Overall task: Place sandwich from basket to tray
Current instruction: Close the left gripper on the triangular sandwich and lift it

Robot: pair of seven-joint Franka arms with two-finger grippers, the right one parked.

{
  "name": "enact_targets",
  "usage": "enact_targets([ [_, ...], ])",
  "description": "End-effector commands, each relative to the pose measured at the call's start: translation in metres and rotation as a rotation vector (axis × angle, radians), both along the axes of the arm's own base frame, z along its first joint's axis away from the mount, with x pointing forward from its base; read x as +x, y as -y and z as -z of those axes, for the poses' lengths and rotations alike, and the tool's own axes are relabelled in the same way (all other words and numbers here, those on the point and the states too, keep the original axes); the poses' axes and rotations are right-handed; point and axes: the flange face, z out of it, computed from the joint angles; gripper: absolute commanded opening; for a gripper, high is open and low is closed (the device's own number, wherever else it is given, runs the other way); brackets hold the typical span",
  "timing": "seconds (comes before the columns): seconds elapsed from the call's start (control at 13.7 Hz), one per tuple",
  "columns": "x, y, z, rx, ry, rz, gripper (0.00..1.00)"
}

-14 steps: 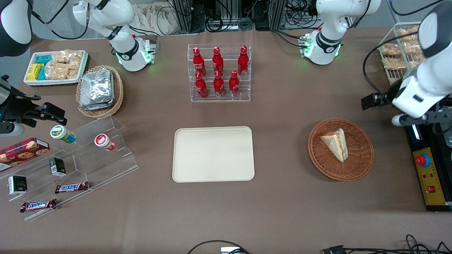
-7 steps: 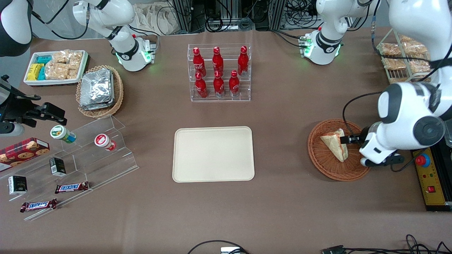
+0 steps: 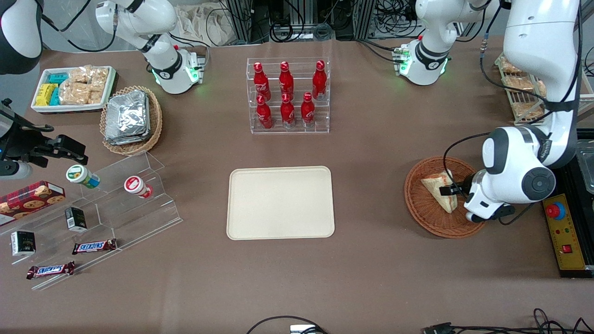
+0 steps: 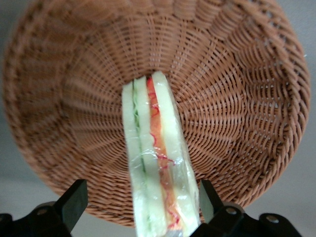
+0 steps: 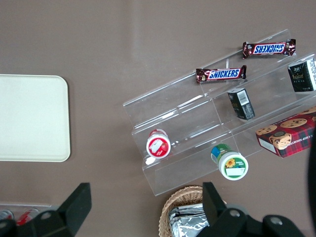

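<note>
I see the sandwich [image 3: 439,190] lying in the reddish-brown basket [image 3: 431,221], cut edge showing red and green filling (clear wrap over it). The cream tray [image 3: 280,202] on the bench [image 3: 371,269] holds nothing, well apart toward the parked arm's end. Since half a second ago my left arm has shifted slightly toward the tray and lower over the basket. The gripper [image 4: 140,205] is spread wide, one finger [image 4: 75,200] on each side of the sandwich's wide end, not closed on it.
</note>
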Motion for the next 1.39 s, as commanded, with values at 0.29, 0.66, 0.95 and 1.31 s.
enact_targets([
  [0.29,-0.001,0.010,0.051,-0.017,-0.030,-0.112,1.00],
  [0.66,0.001,0.010,0.046,-0.017,-0.020,-0.103,0.00],
  [0.95,0.012,0.018,-0.018,-0.038,0.032,-0.040,0.00],
  [1.31,0.029,0.120,-0.095,-0.062,0.123,0.204,0.00],
])
